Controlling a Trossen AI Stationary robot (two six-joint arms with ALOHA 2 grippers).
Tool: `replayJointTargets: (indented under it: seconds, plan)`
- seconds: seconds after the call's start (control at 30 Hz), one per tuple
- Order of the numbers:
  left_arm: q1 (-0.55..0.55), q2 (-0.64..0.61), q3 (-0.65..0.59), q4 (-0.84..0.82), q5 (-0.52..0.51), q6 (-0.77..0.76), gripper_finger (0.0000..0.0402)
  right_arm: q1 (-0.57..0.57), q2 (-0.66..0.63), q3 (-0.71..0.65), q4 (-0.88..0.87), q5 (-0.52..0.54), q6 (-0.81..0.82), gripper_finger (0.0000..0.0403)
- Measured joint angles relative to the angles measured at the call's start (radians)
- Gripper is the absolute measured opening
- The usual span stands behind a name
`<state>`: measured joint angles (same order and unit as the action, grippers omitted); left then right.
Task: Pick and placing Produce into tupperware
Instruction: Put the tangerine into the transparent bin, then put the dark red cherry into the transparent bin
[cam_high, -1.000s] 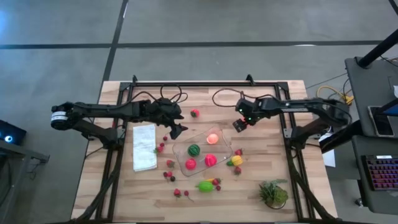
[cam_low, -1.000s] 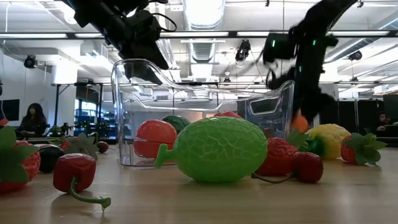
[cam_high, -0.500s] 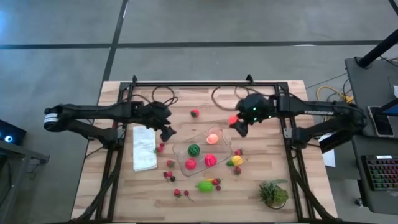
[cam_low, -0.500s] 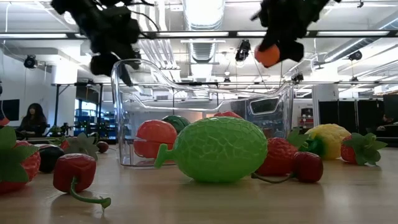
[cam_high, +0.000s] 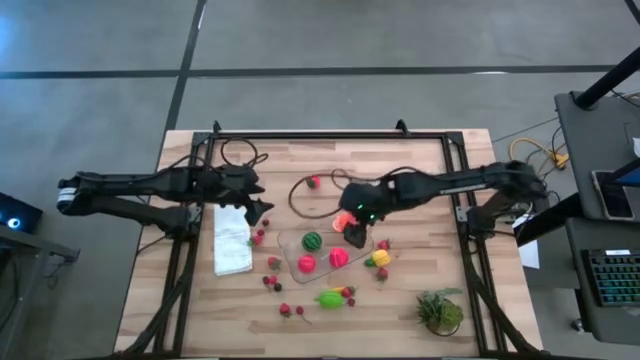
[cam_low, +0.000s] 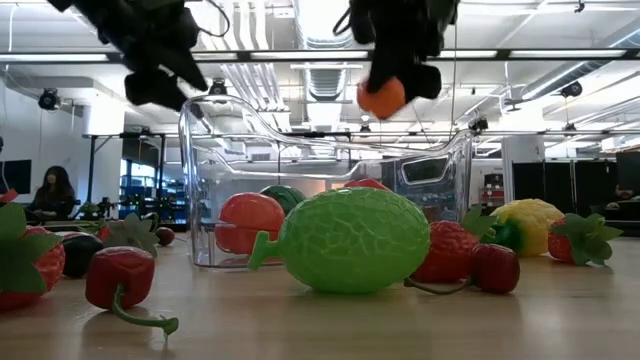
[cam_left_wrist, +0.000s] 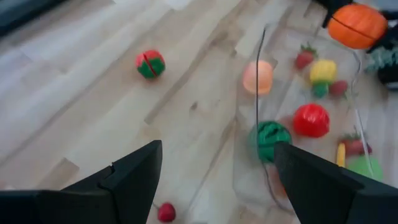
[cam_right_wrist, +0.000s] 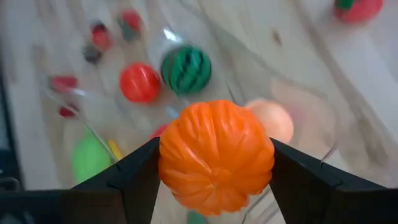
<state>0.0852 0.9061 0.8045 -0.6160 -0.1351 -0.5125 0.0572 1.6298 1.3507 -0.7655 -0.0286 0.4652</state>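
My right gripper (cam_high: 352, 224) hangs over the far right part of the clear tupperware (cam_high: 290, 243), shut on a ribbed orange fruit (cam_right_wrist: 216, 155), which also shows high in the low view (cam_low: 381, 97). Inside the tupperware lie a striped dark-green melon (cam_high: 312, 241), two red fruits (cam_high: 306, 263) and a pale peach fruit (cam_right_wrist: 273, 123). My left gripper (cam_high: 262, 207) is open and holds nothing. It hovers left of the tupperware, by the white cloth's far corner. More produce rests on the table near the tupperware's near side. My right gripper pinches the ribbed orange fruit between its two fingers, one finger (cam_right_wrist: 134, 174) on each of two opposite sides (cam_right_wrist: 168, 163). It comes from above. The fruit is lifted clear, above the tupperware's rim (cam_low: 430, 150).
A white folded cloth (cam_high: 232, 237) lies left of the tupperware. A lime green fruit (cam_high: 330, 298), a yellow fruit (cam_high: 381, 258) and small red berries (cam_high: 272, 282) lie near it. A red-green fruit (cam_high: 314, 182) sits farther off, a leafy tuft (cam_high: 440, 310) at the near right.
My right gripper has risen from the table with the orange fruit and carried it toward the left and near edges, to above the tupperware. My left gripper has drawn back from the tupperware toward the table's left edge.
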Motion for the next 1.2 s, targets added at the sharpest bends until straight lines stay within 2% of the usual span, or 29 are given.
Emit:
replayJointTargets:
  seconds: [0.1, 0.2, 0.33, 0.43, 0.53, 0.67, 0.77, 0.87, 0.93, 1.03, 1.13, 1.2]
  plan:
    - [-0.001, -0.012, -0.035, -0.001, 0.050, 0.000, 0.0292, 0.034, 0.068, 0.036, -0.092, 0.040, 0.075, 0.0254]
    - [-0.002, -0.024, -0.075, 0.008, 0.073, 0.017, 0.0292, 0.067, 0.104, 0.056, -0.094, 0.058, 0.206, 0.0268]
    - [-0.001, -0.032, -0.107, 0.006, 0.072, 0.077, 0.0292, 0.109, 0.148, 0.097, -0.110, 0.168, 0.354, 0.0306]
    - [-0.001, -0.032, -0.110, 0.011, 0.074, 0.108, 0.0292, 0.127, 0.159, 0.148, -0.215, 0.244, 0.461, 0.0338]
    - [-0.001, -0.034, -0.110, 0.012, 0.076, 0.133, 0.0292, 0.149, 0.145, 0.193, -0.360, 0.274, 0.543, 0.0360]
    - [-0.001, -0.043, -0.110, 0.006, 0.077, 0.168, 0.0292, 0.209, 0.081, 0.220, -0.519, 0.401, 0.705, 0.0365]
    - [-0.001, -0.045, -0.111, -0.008, 0.088, 0.216, 0.0292, 0.256, 0.031, 0.216, -0.549, 0.480, 0.818, 0.0365]
    - [-0.002, -0.050, -0.129, -0.028, 0.175, 0.344, 0.0292, 0.300, 0.000, 0.214, -0.547, 0.559, 0.915, 0.0365]
    - [-0.003, -0.059, -0.168, -0.028, 0.198, 0.429, 0.0292, 0.322, -0.010, 0.214, -0.547, 0.599, 0.952, 0.0365]
    - [-0.002, -0.058, -0.240, 0.012, 0.172, 0.511, 0.0292, 0.337, -0.011, 0.211, -0.545, 0.606, 0.961, 0.0365]
    - [-0.002, -0.055, -0.293, 0.089, 0.173, 0.511, 0.0292, 0.340, -0.006, 0.209, -0.548, 0.606, 0.949, 0.0365]
    - [-0.002, -0.038, -0.312, 0.110, 0.178, 0.444, 0.0292, 0.342, -0.005, 0.209, -0.548, 0.607, 0.940, 0.0365]
